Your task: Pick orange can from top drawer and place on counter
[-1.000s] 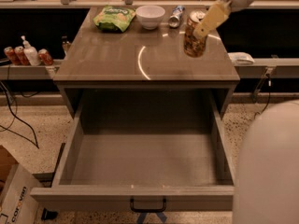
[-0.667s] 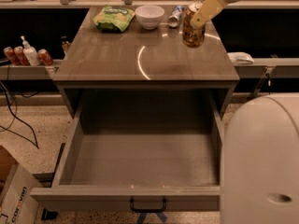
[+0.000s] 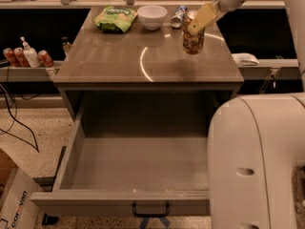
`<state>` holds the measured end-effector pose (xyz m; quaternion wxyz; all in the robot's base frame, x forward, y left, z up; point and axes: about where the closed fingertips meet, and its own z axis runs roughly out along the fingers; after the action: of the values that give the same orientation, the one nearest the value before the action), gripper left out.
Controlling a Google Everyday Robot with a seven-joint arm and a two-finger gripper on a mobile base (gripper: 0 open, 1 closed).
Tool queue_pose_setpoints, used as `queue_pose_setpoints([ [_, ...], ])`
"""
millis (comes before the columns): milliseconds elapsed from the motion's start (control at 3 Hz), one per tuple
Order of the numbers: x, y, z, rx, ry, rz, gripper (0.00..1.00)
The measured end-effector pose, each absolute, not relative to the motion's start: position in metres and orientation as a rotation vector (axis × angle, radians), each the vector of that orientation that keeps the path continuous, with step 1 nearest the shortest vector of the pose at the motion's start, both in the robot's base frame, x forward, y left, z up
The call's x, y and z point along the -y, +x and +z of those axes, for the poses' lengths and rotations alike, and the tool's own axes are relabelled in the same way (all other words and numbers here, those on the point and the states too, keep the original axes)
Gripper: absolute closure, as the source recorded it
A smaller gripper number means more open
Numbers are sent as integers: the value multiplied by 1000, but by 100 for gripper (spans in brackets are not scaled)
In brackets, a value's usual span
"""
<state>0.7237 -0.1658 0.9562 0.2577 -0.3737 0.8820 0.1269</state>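
Observation:
The orange can is upright over the right rear part of the counter, with its base held several cm above the surface. My gripper comes down from the upper right. Its pale fingers are closed over the can's top and right side. The top drawer is pulled fully out below the counter. Its grey interior holds nothing that I can see. Its black handle is at the front panel. My white arm body covers the drawer's right side.
A green snack bag, a white bowl and a lying blue-and-silver can sit along the counter's back. Red cans and a bottle stand on the left shelf. A cardboard box is on the floor at lower left.
The can has stayed about upright and sits slightly lower and further left over the counter. My white arm body now covers more of the right foreground.

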Motion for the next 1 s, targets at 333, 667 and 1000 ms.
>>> queue_pose_setpoints([
  [333,165,731,938,-2432,-984,371,100],
  [667,165,734,919,-2476,-963,395,81],
  [1000,166,735,907,-2489,-957,437,58],
])
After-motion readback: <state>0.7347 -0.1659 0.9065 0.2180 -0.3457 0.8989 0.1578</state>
